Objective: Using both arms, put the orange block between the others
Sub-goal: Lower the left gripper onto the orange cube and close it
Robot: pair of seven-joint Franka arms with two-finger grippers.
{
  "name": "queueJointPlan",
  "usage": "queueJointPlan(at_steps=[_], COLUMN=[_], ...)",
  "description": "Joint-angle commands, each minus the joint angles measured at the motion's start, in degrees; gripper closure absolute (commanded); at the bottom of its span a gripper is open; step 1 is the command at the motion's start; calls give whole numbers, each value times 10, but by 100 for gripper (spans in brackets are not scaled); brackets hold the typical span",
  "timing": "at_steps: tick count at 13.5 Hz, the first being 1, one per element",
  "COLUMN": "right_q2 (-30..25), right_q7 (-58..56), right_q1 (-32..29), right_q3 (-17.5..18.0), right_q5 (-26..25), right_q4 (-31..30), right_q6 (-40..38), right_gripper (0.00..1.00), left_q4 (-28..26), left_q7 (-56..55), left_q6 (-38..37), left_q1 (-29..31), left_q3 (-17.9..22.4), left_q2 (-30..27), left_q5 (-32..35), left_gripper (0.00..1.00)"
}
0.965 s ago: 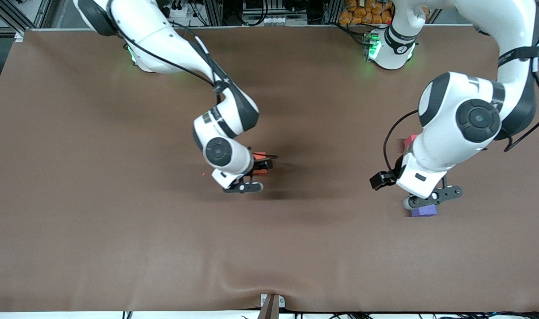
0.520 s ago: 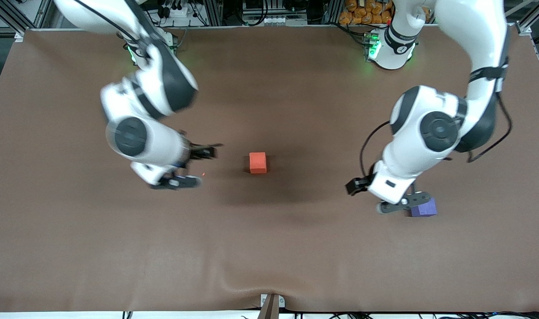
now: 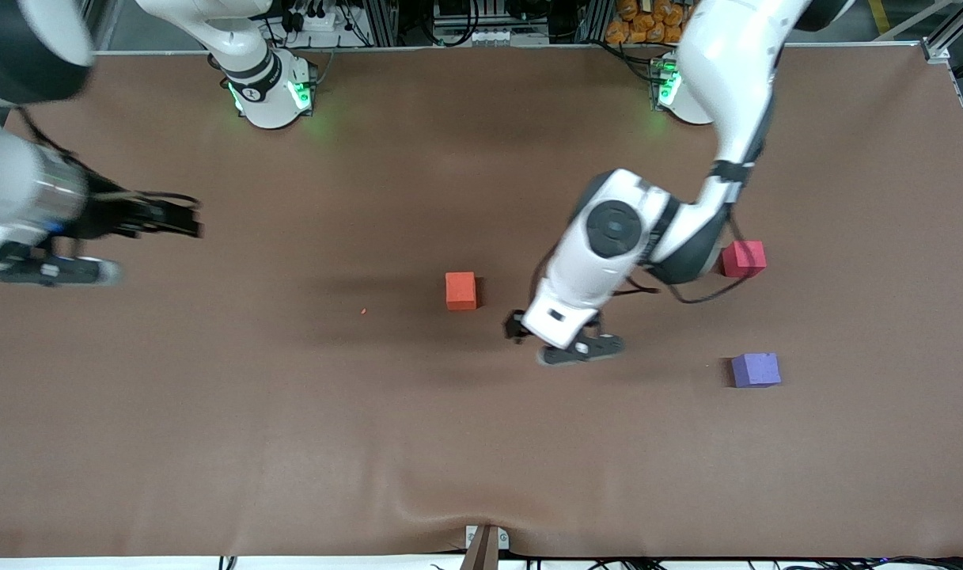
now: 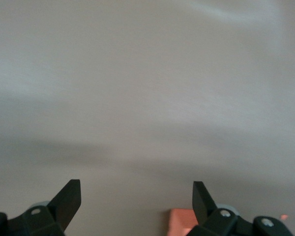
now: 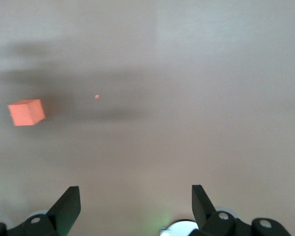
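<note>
The orange block (image 3: 460, 290) lies alone in the middle of the brown table. It also shows in the left wrist view, the orange block (image 4: 182, 222) beside one fingertip, and in the right wrist view, the orange block (image 5: 26, 112) far off. The pinkish-red cube (image 3: 744, 259) and the purple cube (image 3: 756, 370) sit toward the left arm's end, the purple one nearer the front camera. My left gripper (image 3: 528, 328) (image 4: 136, 196) hangs open and empty over the mat beside the orange block. My right gripper (image 3: 184, 222) (image 5: 136, 196) is open and empty over the right arm's end of the table.
A tiny orange crumb (image 3: 363, 311) (image 5: 97, 96) lies on the mat toward the right arm's end from the orange block. The two arm bases (image 3: 267, 87) (image 3: 675, 87) glow green along the table's back edge. A ripple in the brown mat (image 3: 449, 507) runs near the front edge.
The right gripper has let go of the orange block and swung away to its end of the table. The left arm has moved from the purple cube toward the orange block.
</note>
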Motion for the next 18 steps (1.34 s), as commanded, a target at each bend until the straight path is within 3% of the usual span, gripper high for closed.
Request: queueJointPlan(at_steps=[1, 4, 8, 18], right_q2=[-20, -18, -19, -15], right_q7=[-57, -133, -130, -74], right_q1=[-6, -8, -7, -5], right_q3=[-21, -66, -68, -66], right_q5=[-42, -43, -62, -54], right_q4=[-20, -28, -65, -51], right_q6=[3, 10, 86, 75], right_gripper=[0, 0, 0, 0], left_q4=[23, 22, 19, 14], left_q7=[-32, -36, -36, -57], left_q6=[60, 82, 84, 83], left_q1=[-39, -70, -130, -172], left_q3=[12, 16, 40, 41], left_q2=[31, 45, 64, 125], left_q5=[-3, 4, 41, 58], left_gripper=[0, 0, 0, 0])
